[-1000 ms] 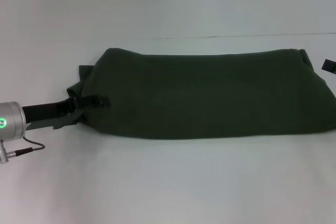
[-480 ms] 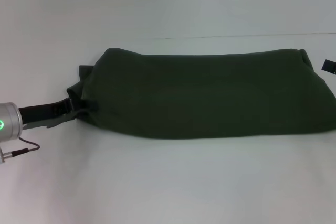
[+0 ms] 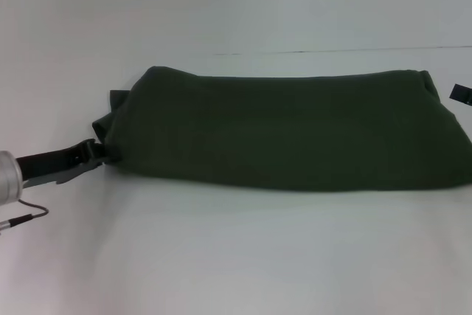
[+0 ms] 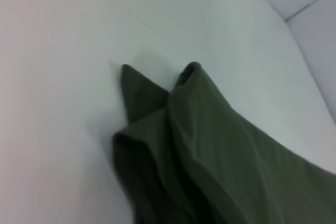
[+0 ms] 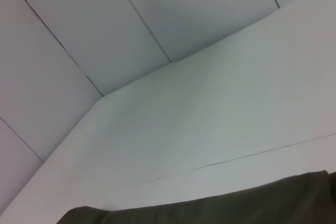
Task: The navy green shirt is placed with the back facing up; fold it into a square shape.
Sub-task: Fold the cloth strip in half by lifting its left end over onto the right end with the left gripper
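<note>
Left gripper (image 3: 94, 154) is closing on the navy green shirt (image 3: 295, 130): a second ago its fingers reached over the shirt's left end, now the tips sit at that edge, whether they hold it yet I can't tell. One shirt, folded into a long band on the white table (image 3: 236, 256), plain side up. Right gripper (image 3: 461, 93) barely visible at the shirt's right end, unchanged; state can't tell.

The navy green shirt (image 5: 220, 209) lies across the middle of the white surface (image 5: 210, 124), panelled wall (image 5: 131, 19) behind.
</note>
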